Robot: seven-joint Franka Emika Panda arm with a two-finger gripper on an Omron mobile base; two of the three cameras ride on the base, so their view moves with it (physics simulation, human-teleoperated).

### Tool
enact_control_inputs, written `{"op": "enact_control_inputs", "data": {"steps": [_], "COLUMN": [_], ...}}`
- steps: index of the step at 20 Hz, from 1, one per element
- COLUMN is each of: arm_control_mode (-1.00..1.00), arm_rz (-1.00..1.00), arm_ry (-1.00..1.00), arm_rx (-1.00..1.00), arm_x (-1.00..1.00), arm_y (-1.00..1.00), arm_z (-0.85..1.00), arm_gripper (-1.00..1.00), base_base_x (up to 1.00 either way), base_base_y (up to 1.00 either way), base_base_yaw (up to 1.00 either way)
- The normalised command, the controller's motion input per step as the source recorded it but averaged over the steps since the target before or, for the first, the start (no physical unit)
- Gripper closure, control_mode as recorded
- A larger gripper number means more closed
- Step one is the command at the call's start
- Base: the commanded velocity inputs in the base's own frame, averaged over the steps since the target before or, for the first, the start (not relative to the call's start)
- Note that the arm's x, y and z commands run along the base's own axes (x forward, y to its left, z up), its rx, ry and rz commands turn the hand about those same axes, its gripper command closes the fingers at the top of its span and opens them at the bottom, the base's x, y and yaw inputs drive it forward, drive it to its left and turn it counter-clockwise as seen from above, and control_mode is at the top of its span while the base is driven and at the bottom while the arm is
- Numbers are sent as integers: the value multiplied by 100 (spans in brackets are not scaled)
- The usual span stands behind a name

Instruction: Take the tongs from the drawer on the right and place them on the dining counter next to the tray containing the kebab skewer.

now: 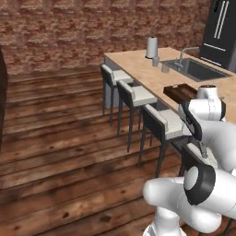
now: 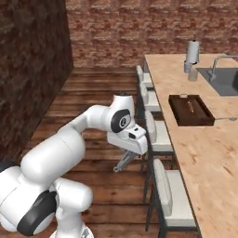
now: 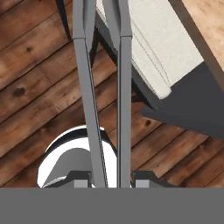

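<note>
Gripper clamped narrow on one pair of tongs, hanging over the wood floor just off the stool-side edge of the dining counter. Tongs' long axis along the fingers, slanting down and away from the counter; in the hand view two thin arms running straight out. One tray near the stool-side edge, lengthwise along the counter, with one kebab skewer inside. Four stools along the edge.

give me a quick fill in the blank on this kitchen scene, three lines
1. The gripper is shut on the ____.
2. The skewer lies in the ____.
3. The tray sits on the counter between the stools and the ____.

Missing words: tongs; tray; sink
</note>
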Motion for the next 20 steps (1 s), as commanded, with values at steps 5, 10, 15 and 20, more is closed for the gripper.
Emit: {"op": "enact_control_inputs", "data": {"steps": [5,10,15,20], "arm_control_mode": [100,100,100,100], "arm_rz": [0,0,0,0], "arm_ry": [0,0,0,0], "arm_rx": [0,0,0,0], "arm_x": [0,0,0,0], "arm_y": [0,0,0,0], "arm_z": [0,0,0,0], "arm_gripper": [100,100,100,100], "base_base_x": [63,59,59,58], "base_base_y": [41,49,48,42], "base_base_yaw": [-40,-31,-33,-38]}}
